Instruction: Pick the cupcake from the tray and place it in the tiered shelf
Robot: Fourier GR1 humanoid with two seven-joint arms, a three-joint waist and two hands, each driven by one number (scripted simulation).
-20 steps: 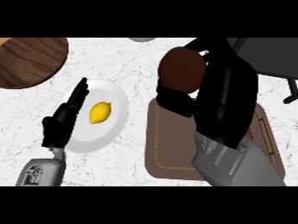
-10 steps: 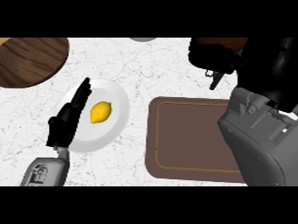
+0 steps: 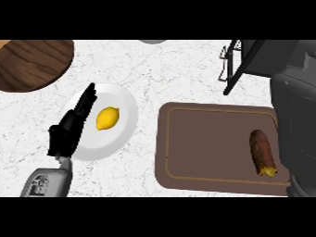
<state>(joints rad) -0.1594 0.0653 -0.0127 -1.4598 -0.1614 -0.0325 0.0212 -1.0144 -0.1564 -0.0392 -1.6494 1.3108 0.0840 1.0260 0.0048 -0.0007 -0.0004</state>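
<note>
Resting open over the white plate, left hand.

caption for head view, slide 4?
Left hand rests open over the lemon plate; right forearm extends toward the shelf.

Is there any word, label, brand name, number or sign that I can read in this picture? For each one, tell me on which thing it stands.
No readable text anywhere.
Brown tray: plain, only a thin line along its rim.
White plate with the lemon: no print.
Round wooden board: wood grain only.
Left forearm: small dark marks on the grey shell, too small to read as letters or signs.
Black shelf frame: no label visible.
</note>
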